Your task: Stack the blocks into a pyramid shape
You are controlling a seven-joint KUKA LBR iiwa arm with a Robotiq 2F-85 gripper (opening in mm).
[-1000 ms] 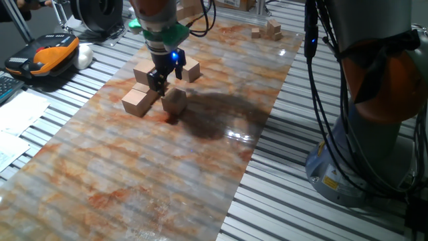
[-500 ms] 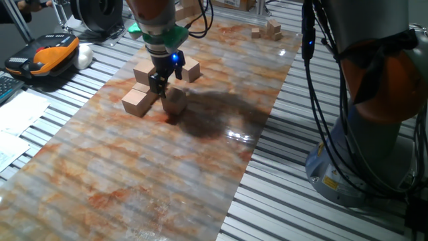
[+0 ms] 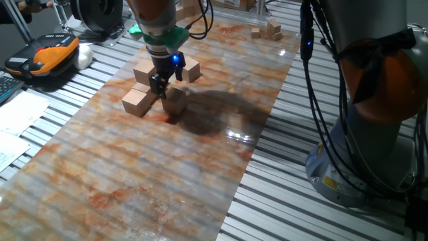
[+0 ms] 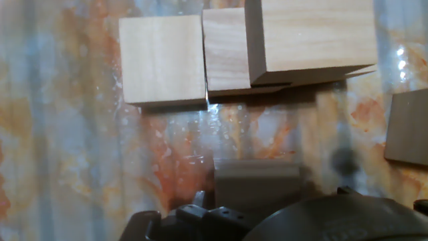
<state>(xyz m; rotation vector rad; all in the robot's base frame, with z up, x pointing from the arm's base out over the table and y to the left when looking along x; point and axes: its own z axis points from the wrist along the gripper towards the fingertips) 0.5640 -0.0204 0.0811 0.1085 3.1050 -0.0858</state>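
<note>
The gripper (image 3: 158, 86) hangs low over a cluster of blocks near the far left part of the table (image 3: 167, 174). In the fixed view its dark fingers blend into the shadow, and in the hand view only blurred dark housing fills the bottom edge, but the jaws are wide open; I cannot tell whether they touch anything.

A shaded block (image 3: 174, 102) sits just beside the fingers on the side toward the table's right edge. In the hand view it is likely the dim grey-brown slab (image 4: 257, 179) half hidden by the gripper body.

Toward the left edge lies a front block (image 3: 137, 101). Behind it a raised block (image 3: 147, 71) seems to rest on a lower one, of which little shows. One more cube, the far block (image 3: 190, 69), stands behind the gripper, partly covered by it.

The hand view shows a flat pale cube (image 4: 162, 59) touching a neighbour cube (image 4: 226, 50), with a higher cube (image 4: 309, 35) overlapping that one and cut off by the top edge. A dark block corner (image 4: 408, 127) is cut off at the right edge.

All the cubes are plain pale wood, sharp-edged, with faint grain. The table top is glossy, marbled rust and grey, and lies on ribbed metal slats (image 3: 314, 214). Small wooden pieces (image 3: 267, 30) lie heaped near the far right corner.
</note>
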